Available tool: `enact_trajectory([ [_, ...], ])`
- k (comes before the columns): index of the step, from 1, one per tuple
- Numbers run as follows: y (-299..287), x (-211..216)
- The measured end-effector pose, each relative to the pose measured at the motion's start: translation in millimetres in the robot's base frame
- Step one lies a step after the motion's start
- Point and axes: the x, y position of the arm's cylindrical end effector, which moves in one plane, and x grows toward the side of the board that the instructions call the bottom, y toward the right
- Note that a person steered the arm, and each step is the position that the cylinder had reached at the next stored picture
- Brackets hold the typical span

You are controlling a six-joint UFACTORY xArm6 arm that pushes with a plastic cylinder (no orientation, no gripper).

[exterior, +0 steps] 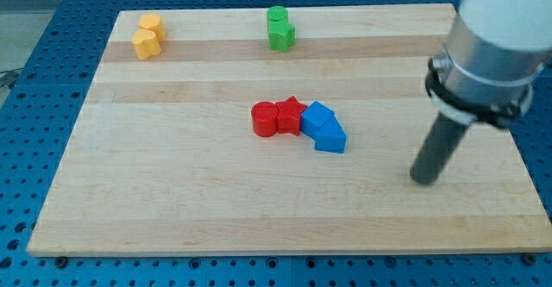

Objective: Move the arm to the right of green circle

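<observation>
The green circle (pixel 276 15) stands near the top edge of the wooden board (pixel 172 192), just left of centre, touching a green star (pixel 281 36) right below it. My tip (pixel 423 180) rests on the board at the view's right, far below and to the right of the green circle. The dark rod rises from the tip up to the arm's grey and white body at the top right.
A red cylinder (pixel 264 119), a red star (pixel 291 115), a blue cube (pixel 316 117) and a blue triangular block (pixel 330 137) cluster at the board's centre. Two orange blocks (pixel 148 35) sit at the top left. Blue perforated table surrounds the board.
</observation>
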Motion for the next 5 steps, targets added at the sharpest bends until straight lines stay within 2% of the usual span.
enact_trajectory([
  [1, -0.1, -42.8],
  [3, -0.1, -46.1],
  [5, -25.2, -145.3],
])
